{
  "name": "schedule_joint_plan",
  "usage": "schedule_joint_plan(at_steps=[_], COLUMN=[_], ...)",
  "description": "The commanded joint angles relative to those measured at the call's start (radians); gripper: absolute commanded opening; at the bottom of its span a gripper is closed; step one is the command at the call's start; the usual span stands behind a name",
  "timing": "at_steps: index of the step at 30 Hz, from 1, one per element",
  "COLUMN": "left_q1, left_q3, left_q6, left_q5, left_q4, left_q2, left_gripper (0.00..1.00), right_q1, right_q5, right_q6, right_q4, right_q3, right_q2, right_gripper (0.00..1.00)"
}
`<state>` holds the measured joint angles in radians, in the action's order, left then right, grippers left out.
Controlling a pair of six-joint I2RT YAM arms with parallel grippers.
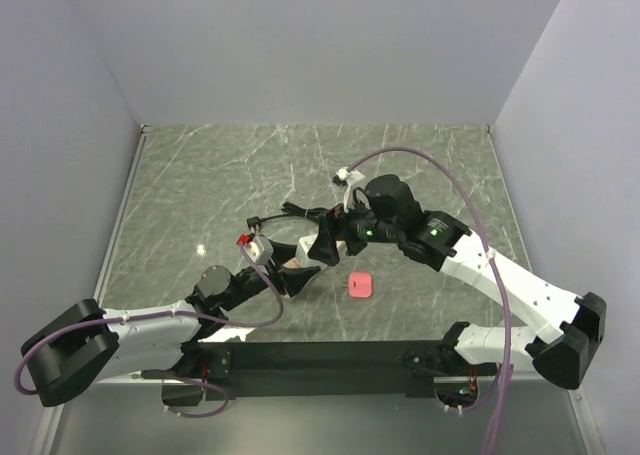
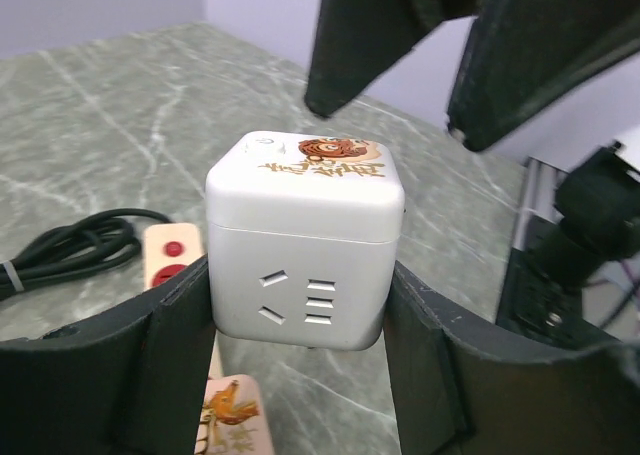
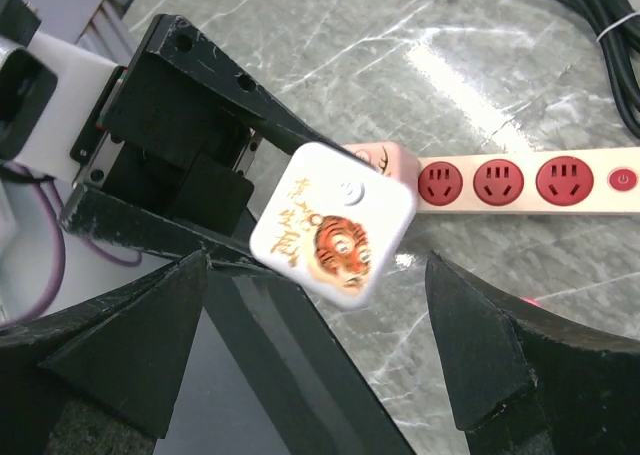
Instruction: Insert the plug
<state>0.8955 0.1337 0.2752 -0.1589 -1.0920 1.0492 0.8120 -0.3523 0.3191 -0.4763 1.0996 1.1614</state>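
Note:
A white cube plug with a tiger picture on top [image 2: 305, 240] sits between the black fingers [image 2: 150, 375] of my left gripper [image 2: 300, 350], which is shut on its sides. It hangs well above the table. The beige power strip with red sockets [image 3: 520, 183] lies just past the cube [image 3: 333, 220]; its end shows under the cube in the left wrist view [image 2: 175, 260]. My right gripper [image 3: 320, 355] is open and empty, its fingers [image 2: 370, 35] spread above the cube without touching it. In the top view both grippers, left [image 1: 300, 275] and right [image 1: 335, 243], meet mid-table and partly hide the cube.
The strip's coiled black cable [image 1: 290, 211] lies on the marble table behind the grippers and shows in the left wrist view [image 2: 70, 245]. A small pink-red square [image 1: 360, 285] lies on the table to the right of the left gripper. Grey walls enclose the table on three sides.

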Motion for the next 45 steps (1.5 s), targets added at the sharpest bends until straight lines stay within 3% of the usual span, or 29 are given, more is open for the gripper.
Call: schedule_joint_plan(at_steps=[1,7,24,27,28,30,33,34,35,36,38,39,40,43,45], left_q1=[0.014,0.034,0.083,0.089,0.089,0.092,0.094,0.094,0.092,0.092,0.092,0.092,0.092,0.094,0.092], left_q3=[0.007,0.014,0.044,0.049,0.050,0.053,0.055,0.056,0.058,0.058,0.069,0.070,0.072,0.073,0.072], left_q6=[-0.044,-0.067,-0.108,-0.113,-0.114,-0.117,-0.108,-0.105,-0.100,-0.096,-0.096,-0.094,-0.094,-0.091,-0.087], left_q5=[0.117,0.154,0.209,0.225,0.229,0.243,0.252,0.252,0.249,0.246,0.234,0.233,0.226,0.220,0.214], left_q4=[-0.059,-0.045,-0.022,-0.019,-0.013,-0.008,-0.002,-0.002,0.004,0.007,0.032,0.037,0.041,0.050,0.049], left_q2=[-0.015,-0.014,0.009,0.006,0.008,0.011,0.015,0.017,0.018,0.018,0.018,0.020,0.021,0.031,0.038], left_gripper=[0.01,0.01,0.01,0.01,0.01,0.01,0.01,0.01,0.03,0.17,0.39,0.53,0.80,0.93,0.95], right_q1=[0.042,0.058,0.081,0.082,0.084,0.084,0.084,0.085,0.084,0.084,0.082,0.079,0.072,0.053,0.030], right_q5=[0.131,0.202,0.122,0.081,0.053,0.036,0.026,0.021,0.029,0.042,0.087,0.104,0.117,0.159,0.191], right_q6=[0.051,0.031,0.003,-0.009,-0.014,-0.026,-0.038,-0.038,-0.037,-0.037,-0.040,-0.040,-0.041,-0.049,-0.055], right_q4=[-0.030,-0.059,-0.096,-0.097,-0.096,-0.094,-0.085,-0.071,-0.062,-0.042,-0.013,-0.001,0.020,0.048,0.059], right_q3=[0.088,0.146,0.181,0.178,0.177,0.171,0.154,0.148,0.143,0.129,0.109,0.092,0.085,0.068,0.056], right_q2=[0.040,0.102,0.216,0.225,0.230,0.236,0.239,0.239,0.238,0.227,0.212,0.204,0.190,0.170,0.161], right_gripper=[0.96,0.96,0.95,0.82,0.70,0.60,0.37,0.18,0.08,0.00,0.00,0.00,0.00,0.00,0.00])
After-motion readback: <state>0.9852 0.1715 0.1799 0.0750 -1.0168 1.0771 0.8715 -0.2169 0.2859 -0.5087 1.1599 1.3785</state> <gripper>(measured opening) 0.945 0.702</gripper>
